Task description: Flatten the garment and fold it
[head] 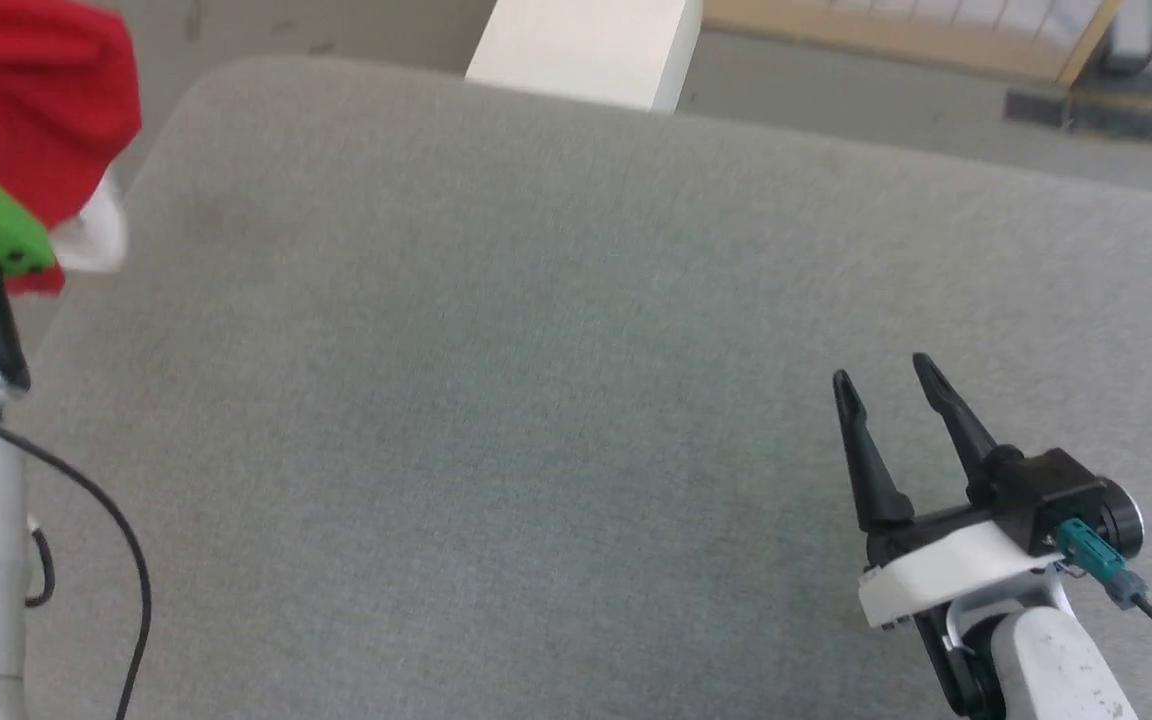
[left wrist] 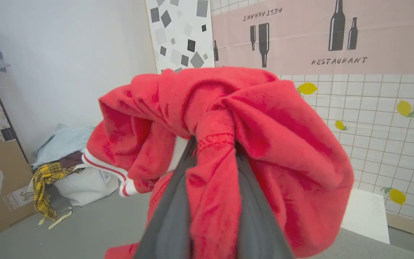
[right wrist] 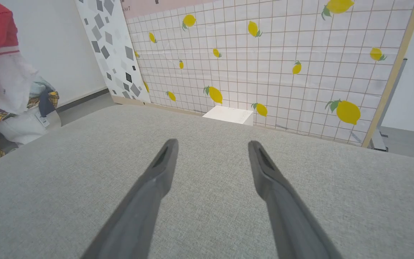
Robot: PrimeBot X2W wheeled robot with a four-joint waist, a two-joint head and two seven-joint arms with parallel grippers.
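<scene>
Left wrist view: garment (left wrist: 282, 144) bunched in the left gripper (left wrist: 214, 145)

You are seeing the garment hanging as a crumpled bundle, no long axis readable, with the left gripper pinching a red fold between narrowed fingers. It is hanging past the far-left corner of the grey pad (head: 536, 400), not lying on it. The right gripper (head: 881, 372) is hovering wide and empty over the pad's near-right part, well apart, so the left arm is nearer. You are likely needing to bring the bundle rightward over the pad's open middle.
</scene>
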